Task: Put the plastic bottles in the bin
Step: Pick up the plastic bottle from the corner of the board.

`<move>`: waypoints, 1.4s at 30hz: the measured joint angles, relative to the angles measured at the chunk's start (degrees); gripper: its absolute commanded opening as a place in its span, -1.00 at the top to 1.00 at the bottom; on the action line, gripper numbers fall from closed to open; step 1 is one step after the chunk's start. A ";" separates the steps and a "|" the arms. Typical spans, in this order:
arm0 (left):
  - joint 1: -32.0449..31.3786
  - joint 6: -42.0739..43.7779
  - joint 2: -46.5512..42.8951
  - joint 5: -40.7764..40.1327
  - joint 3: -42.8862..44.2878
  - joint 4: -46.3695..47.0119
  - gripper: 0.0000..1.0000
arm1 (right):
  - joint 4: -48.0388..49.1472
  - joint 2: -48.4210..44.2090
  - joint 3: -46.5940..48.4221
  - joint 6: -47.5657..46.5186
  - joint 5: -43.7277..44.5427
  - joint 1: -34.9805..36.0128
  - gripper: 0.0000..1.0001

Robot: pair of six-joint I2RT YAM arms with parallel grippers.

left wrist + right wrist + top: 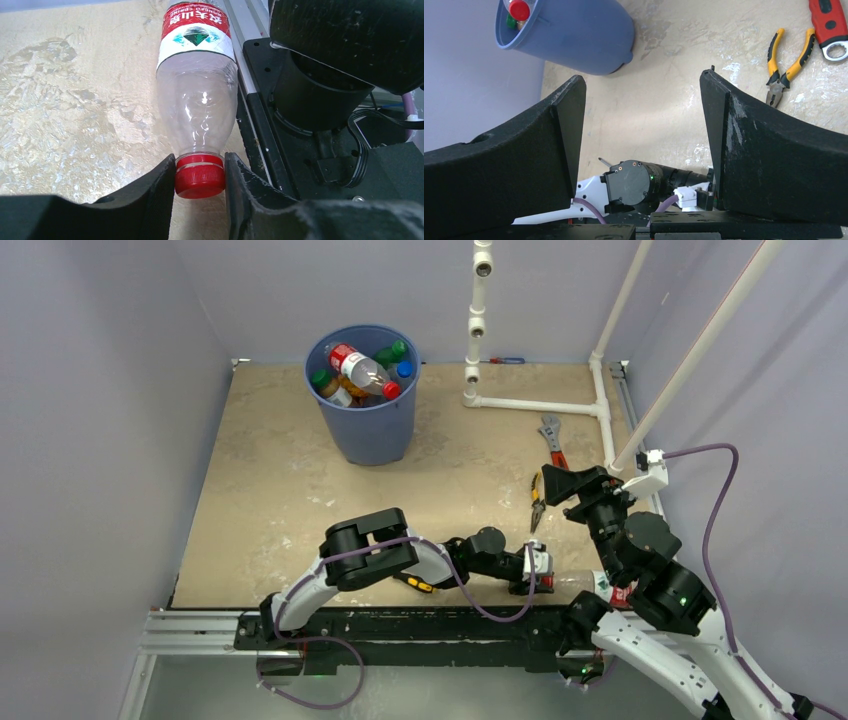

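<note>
Right at the near edge of the table (270, 480), a clear bottle (197, 105) with a red label lies on its side, hard against the metal rail by the right arm's base. It looks empty, so I'd judge it very light. The walls seem thin and would dent under a squeeze, and the smooth body is likely to slip. The red cap (199, 177) and the neck ring are the stiff parts, and they look like the sensible place to take hold.

That is just where the left claw (200, 170) has it. The two black fingers are closed on the cap, one on each side and both touching, with the body of the bottle pointing straight away from the claw. Held that far out on the end, I'd expect the bottle to droop or swing once it's lifted.

A screwdriver (415, 583) peeks out from under the left arm. A little farther in, the right claw (641, 100) hangs above the table, spread wide with nothing between its fingers. Pliers (537, 502) and a red-handled wrench (551, 438) lie beyond it.

Well apart, at the far side, stands the blue bin (365, 430), already piled with other bottles (360, 370).
</note>
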 measured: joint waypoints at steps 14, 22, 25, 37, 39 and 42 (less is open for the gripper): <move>0.39 7.26 -21.20 -8.35 -11.41 -16.24 1.00 | -2.43 -0.09 3.72 -2.47 -0.13 0.00 -0.63; 1.03 16.11 -53.77 -21.11 -11.54 -41.46 1.00 | 2.91 5.90 12.33 -11.19 -9.44 0.00 -0.63; 1.03 16.94 -62.27 -25.88 -10.93 -53.22 1.00 | 3.98 11.17 17.40 -16.37 -16.11 0.00 -0.65; 1.03 18.18 -79.14 -40.72 -3.13 -83.41 1.00 | 5.01 15.85 23.04 -24.63 -32.44 0.00 -0.67; 1.03 18.73 -77.88 -39.34 0.70 -86.99 1.00 | 5.09 16.31 22.80 -27.04 -35.76 0.00 -0.67; 1.03 19.82 -73.85 -34.91 8.24 -93.02 1.00 | 5.33 17.05 21.97 -30.18 -40.94 0.00 -0.66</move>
